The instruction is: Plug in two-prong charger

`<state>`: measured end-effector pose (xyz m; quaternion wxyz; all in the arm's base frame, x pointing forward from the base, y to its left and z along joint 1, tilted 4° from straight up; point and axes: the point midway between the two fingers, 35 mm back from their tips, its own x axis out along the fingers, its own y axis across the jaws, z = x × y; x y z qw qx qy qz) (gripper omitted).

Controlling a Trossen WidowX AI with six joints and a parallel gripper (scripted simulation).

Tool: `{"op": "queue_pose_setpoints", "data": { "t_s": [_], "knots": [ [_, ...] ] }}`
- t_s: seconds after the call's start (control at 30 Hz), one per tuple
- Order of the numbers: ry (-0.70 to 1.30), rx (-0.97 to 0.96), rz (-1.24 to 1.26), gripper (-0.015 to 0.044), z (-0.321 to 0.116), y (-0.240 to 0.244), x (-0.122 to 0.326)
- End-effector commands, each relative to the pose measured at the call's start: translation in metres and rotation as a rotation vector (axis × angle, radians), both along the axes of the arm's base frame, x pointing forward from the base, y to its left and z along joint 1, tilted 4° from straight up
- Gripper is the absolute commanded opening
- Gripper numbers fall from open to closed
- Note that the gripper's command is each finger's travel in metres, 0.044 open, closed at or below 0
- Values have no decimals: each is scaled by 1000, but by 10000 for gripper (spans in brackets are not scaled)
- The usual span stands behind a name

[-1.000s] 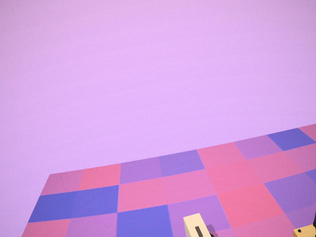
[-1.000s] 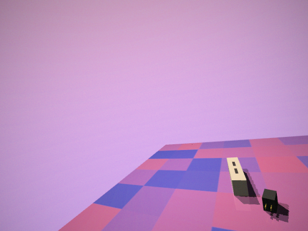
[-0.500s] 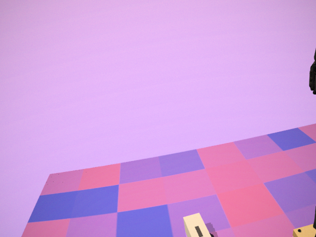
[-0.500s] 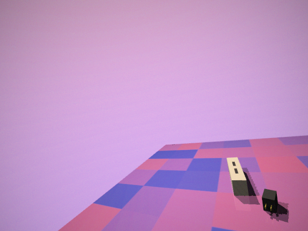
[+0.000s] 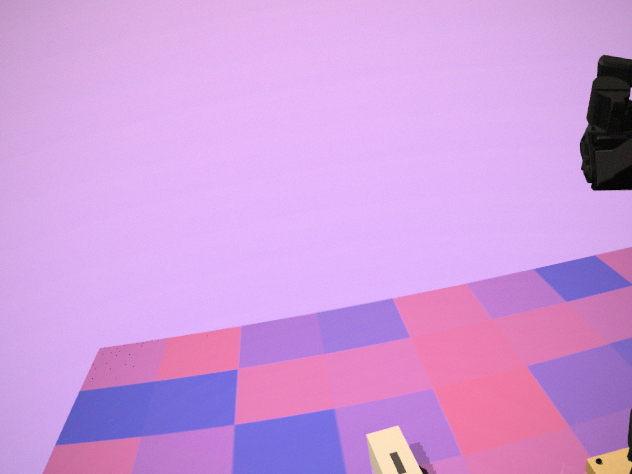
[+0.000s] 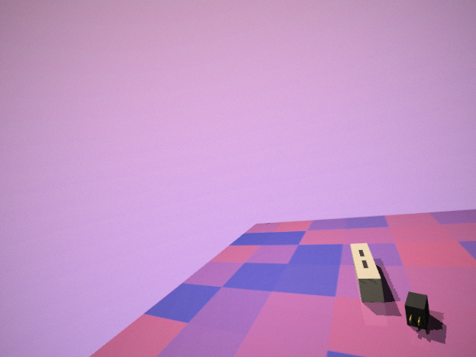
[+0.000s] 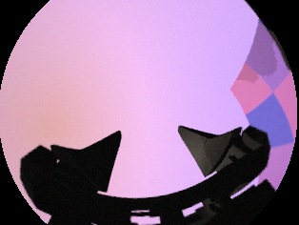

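Observation:
The power strip [image 5: 381,444] [image 6: 370,271] is a cream block with two dark outlet slots in its top, standing on the checkered table. In the exterior view, the black charger [image 6: 416,309] stands apart from it, nearer that camera and to the right. Its two gold prongs point sideways toward that camera. My gripper [image 7: 149,131] is open in the wrist view with nothing between its fingertips. It faces the plain backdrop, away from strip and charger. Dark arm parts show at the right edge of the top view; the fingertips cannot be made out there.
The table [image 5: 285,387] [image 6: 261,311] has pink, purple and blue squares. Its far edge crosses the top and exterior views and a corner shows at the right of the wrist view. A tan block [image 5: 610,463] with a dark hole is cut off at the lower right of the top view.

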<state>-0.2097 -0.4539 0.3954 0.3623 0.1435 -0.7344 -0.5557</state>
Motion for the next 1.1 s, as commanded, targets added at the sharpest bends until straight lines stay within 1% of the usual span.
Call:
{"op": "queue_pose_setpoints", "data": {
  "t_s": [0.0,0.6,0.9,1.07],
  "knots": [
    [28,70,44,440,-4,-8,24],
    [209,412,253,440,-41,-44,138],
    [341,565,362,440,-61,-49,198],
    [403,617,388,440,-68,-43,226]
  ]
}}
